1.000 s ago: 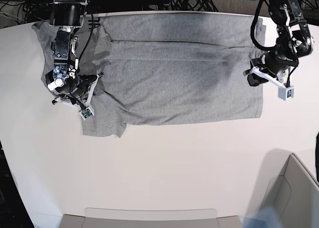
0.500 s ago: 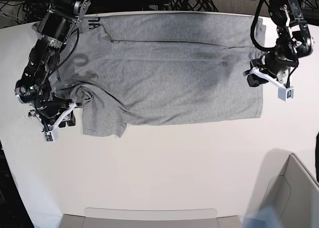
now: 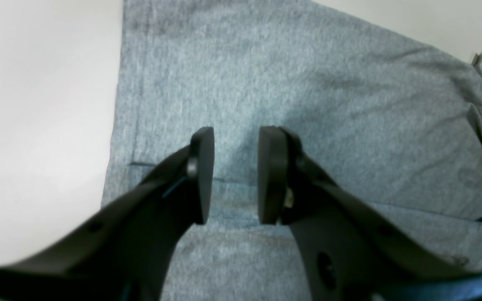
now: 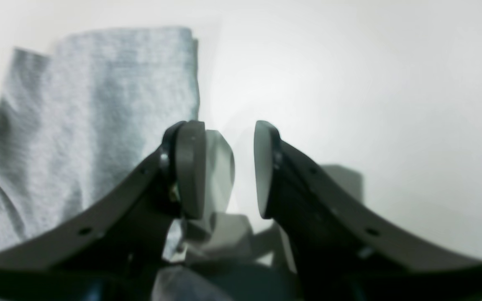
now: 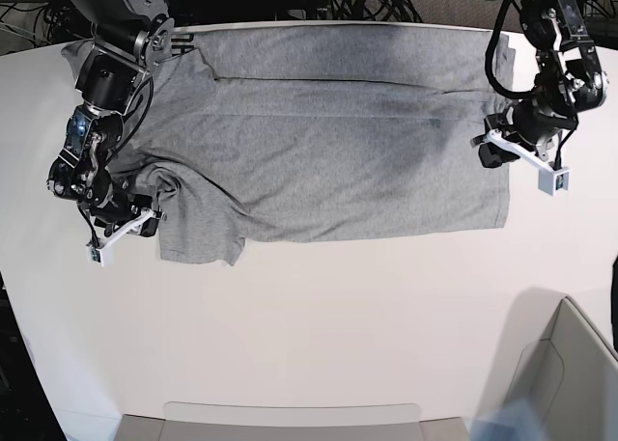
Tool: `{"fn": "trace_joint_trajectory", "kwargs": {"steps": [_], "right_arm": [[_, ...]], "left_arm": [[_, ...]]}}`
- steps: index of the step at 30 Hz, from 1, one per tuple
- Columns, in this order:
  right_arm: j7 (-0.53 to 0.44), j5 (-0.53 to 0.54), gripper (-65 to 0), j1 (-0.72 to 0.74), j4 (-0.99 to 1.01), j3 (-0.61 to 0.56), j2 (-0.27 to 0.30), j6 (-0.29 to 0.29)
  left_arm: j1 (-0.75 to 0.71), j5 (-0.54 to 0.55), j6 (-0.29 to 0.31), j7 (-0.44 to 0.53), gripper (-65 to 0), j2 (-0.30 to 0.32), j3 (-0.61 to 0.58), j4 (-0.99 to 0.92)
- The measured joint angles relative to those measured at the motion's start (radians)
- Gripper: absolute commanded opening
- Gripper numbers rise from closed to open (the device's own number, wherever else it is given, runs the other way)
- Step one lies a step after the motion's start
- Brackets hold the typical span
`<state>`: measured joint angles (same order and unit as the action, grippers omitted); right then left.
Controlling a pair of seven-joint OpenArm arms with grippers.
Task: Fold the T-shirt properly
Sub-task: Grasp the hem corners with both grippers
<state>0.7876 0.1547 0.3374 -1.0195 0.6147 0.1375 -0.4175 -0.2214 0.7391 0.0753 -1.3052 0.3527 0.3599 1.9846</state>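
The T-shirt (image 5: 338, 132) is spread flat on the white bench (image 5: 319, 335). The left hand (image 3: 236, 173) is held open and empty above its hem edge; the right hand (image 4: 228, 167), also open and empty, is positioned just beside the sleeve.

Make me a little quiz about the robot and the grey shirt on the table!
1. True or false: the T-shirt is hanging in the air from a gripper.
2. Which gripper hovers over the shirt's cloth? A) left gripper B) right gripper
3. Fill in: in the right wrist view, the open jaws have nothing between them, and behind the gap you see the white ____.

Key:
1. False. It lies spread on the table.
2. A. The left one, jaws apart, is above the cloth; the right one is beside the sleeve, over bare table.
3. table
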Motion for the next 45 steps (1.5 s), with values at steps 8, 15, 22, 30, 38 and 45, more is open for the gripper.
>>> {"fn": "trace_joint_trajectory", "kwargs": {"steps": [8, 15, 22, 30, 38, 45], "right_arm": [[-0.081, 0.023, -46.2, 0.058, 0.138, -0.005, -0.005, 0.003], [-0.092, 0.034, -46.2, 0.073, 0.167, -0.005, -0.033, -0.002], [-0.029, 0.052, -46.3, 0.075, 0.162, -0.005, -0.031, -0.009], [-0.027, 0.056, -46.3, 0.045, 0.120, -0.007, -0.028, -0.015], [-0.006, 0.048, -46.3, 0.023, 0.072, -0.007, -0.030, -0.015], [-0.003, 0.047, -46.3, 0.024, 0.072, -0.007, -0.027, -0.015]], "left_arm": [[0.000, 0.001, 0.000, 0.000, -45.7, 0.000, 0.003, 0.000], [0.048, -0.003, -0.001, -0.004, -39.4, 0.007, 0.006, -0.037], [0.223, -0.005, 0.001, 0.027, -39.1, 0.050, 0.009, -0.283], [0.334, -0.004, 0.000, 0.155, -38.9, 0.126, 0.005, -0.537], [0.425, 0.000, 0.005, 0.250, -38.0, 0.138, -0.187, -0.707], [0.462, 0.005, 0.004, 0.348, -38.0, 0.172, -0.266, -0.887]]}}
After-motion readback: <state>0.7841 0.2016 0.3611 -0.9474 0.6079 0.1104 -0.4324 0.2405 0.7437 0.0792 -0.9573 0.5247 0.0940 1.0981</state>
